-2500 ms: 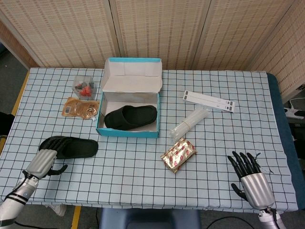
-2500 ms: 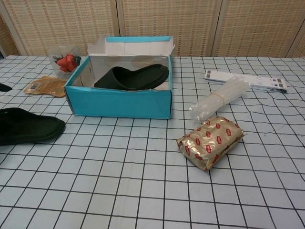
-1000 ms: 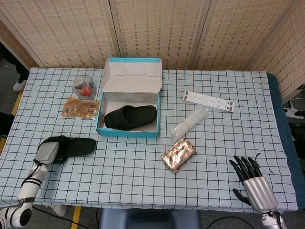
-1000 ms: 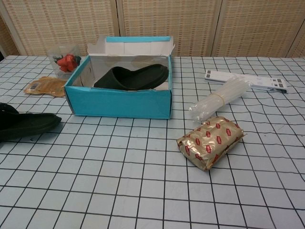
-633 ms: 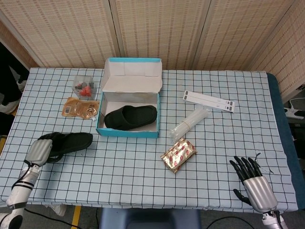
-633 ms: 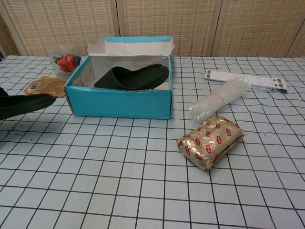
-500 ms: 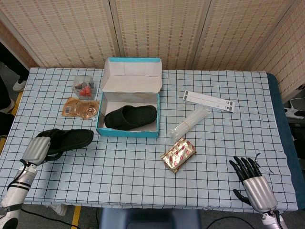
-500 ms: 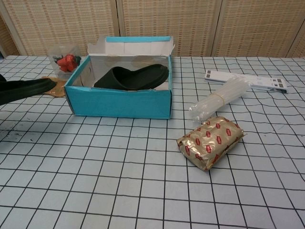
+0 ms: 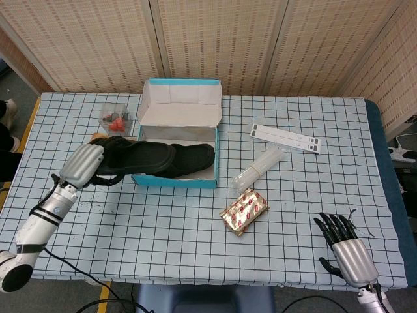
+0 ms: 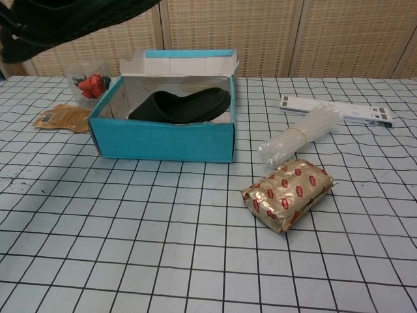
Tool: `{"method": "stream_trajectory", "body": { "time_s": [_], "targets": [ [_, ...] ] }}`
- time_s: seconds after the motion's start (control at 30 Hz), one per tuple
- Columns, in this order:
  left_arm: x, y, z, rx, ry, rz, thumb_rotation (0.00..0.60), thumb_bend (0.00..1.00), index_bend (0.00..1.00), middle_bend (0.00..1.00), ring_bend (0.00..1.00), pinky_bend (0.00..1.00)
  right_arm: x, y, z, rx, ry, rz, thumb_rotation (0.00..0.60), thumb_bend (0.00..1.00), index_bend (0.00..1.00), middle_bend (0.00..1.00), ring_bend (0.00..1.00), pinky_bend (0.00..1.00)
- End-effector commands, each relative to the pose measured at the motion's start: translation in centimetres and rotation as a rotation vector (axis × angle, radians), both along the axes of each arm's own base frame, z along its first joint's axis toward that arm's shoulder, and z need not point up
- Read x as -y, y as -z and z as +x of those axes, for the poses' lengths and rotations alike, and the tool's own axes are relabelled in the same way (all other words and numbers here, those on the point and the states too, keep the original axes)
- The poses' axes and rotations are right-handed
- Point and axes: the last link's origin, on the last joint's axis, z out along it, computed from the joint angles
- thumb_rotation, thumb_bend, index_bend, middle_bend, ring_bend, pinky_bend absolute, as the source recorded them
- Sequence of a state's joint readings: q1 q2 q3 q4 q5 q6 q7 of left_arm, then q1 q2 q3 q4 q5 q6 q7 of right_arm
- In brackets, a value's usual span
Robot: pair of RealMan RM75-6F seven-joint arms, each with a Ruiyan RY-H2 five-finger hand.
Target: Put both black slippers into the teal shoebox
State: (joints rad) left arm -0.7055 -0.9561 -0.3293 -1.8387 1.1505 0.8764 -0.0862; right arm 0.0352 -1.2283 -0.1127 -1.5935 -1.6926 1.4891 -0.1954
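No readable text

We can make out no legible words, numbers or brands; the red marks on the gold packet (image 10: 287, 192) are too small to read.

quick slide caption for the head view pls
Left hand carries the second slipper toward the teal shoebox, where the first slipper already lies; right hand rests open.

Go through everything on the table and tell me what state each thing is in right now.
Teal shoebox: lid open, upright.
Black slipper in the box: lying flat inside.
Second black slipper: lifted off the table, held.
Left hand: gripping the second slipper.
Right hand: empty, fingers spread.
Gold foil packet: sealed, lying flat.
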Motion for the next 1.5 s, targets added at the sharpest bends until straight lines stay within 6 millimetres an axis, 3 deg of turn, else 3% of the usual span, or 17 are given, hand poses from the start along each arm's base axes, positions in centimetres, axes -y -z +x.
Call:
{"method": "stream_trajectory", "body": {
  "time_s": [0.03, 0.23, 0.47, 0.63, 0.93, 1.17, 1.5],
  "targets": [
    [-2.8, 1.9, 3.7, 0.030, 0.026, -0.064, 0.600, 0.87, 0.65, 0.72, 0.70, 0.70, 0.1, 0.0, -0.2, 0.000, 0.013, 0.006, 0.600, 0.14, 0.00, 0.00, 0.00, 0.00],
    [-6.7, 6.2, 6.0, 0.005, 0.002, -0.151, 0.600, 0.87, 0.65, 0.72, 0.70, 0.70, 0.7, 0.1, -0.5, 0.000, 0.034, 0.000, 0.600, 0.14, 0.00, 0.00, 0.00, 0.00],
    [-9.0, 10.2, 8.2, -0.024, 0.019, -0.233, 0.600, 0.87, 0.65, 0.71, 0.69, 0.69, 1.1, 0.5, -0.8, -0.005, 0.052, 0.021, 0.600, 0.14, 0.00, 0.00, 0.00, 0.00],
    [-10.6, 12.5, 8.6, -0.080, 0.009, -0.261, 0.600, 0.86, 0.65, 0.71, 0.69, 0.69, 1.1, 0.9, -1.0, -0.002, 0.064, 0.049, 0.600, 0.14, 0.00, 0.00, 0.00, 0.00],
    [-13.3, 14.3, 6.5, -0.221, -0.032, -0.210, 0.600, 0.86, 0.65, 0.72, 0.69, 0.70, 1.0, 1.2, -0.9, 0.011, 0.067, 0.095, 0.600, 0.14, 0.00, 0.00, 0.00, 0.00],
    [-13.4, 15.3, 4.6, -0.322, -0.080, -0.274, 0.600, 0.87, 0.65, 0.72, 0.70, 0.71, 1.1, 1.2, -1.0, 0.017, 0.070, 0.111, 0.600, 0.14, 0.00, 0.00, 0.00, 0.00],
    [-13.1, 16.2, 5.1, -0.257, -0.151, -0.390, 0.600, 0.88, 0.65, 0.73, 0.72, 0.73, 0.8, 1.0, -0.7, 0.028, 0.063, 0.109, 0.600, 0.14, 0.00, 0.00, 0.00, 0.00]
  ]
}}
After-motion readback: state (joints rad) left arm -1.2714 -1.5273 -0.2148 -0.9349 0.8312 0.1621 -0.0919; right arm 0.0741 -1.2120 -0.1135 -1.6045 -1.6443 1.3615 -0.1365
